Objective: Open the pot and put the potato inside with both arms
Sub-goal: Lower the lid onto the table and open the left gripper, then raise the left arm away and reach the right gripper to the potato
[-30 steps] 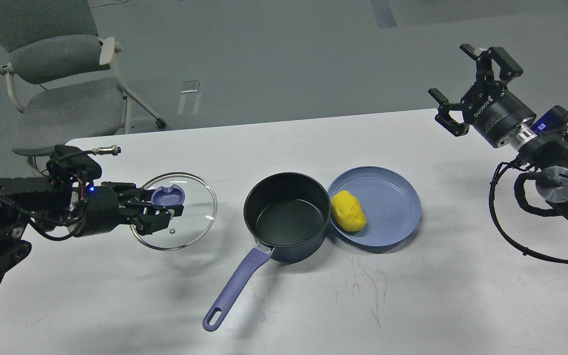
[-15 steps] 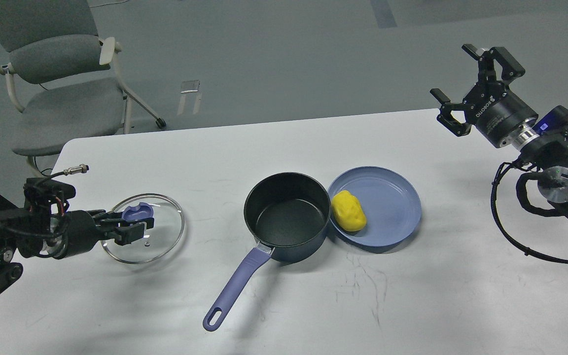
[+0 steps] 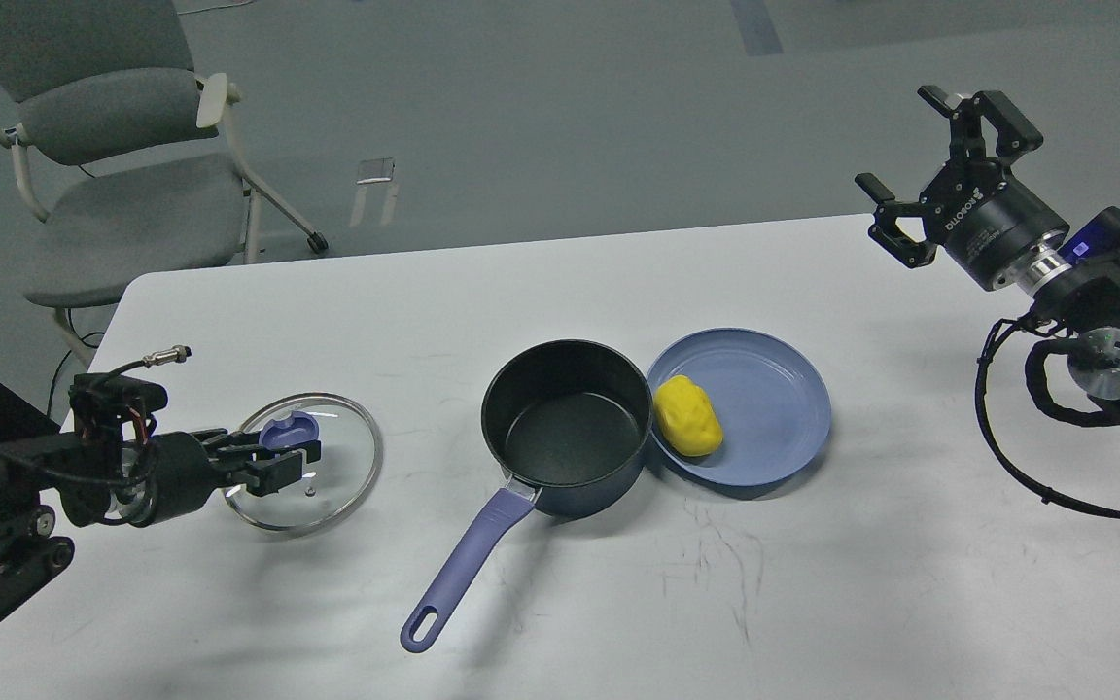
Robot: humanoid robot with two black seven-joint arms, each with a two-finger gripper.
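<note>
On the table's left, left gripper (image 3: 280, 459) clamps the lid (image 3: 305, 461) knob (right gripper (image 3: 944, 160) spread, empty).

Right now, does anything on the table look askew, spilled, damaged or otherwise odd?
Nothing stands out. The pot sits upright and empty, the potato lies whole on the blue plate, and the glass lid is at the left gripper. Only faint scuff marks show on the tabletop.

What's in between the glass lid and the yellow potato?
In the head view, the open pot sits between the glass lid and the potato, with bare table left of it.
</note>
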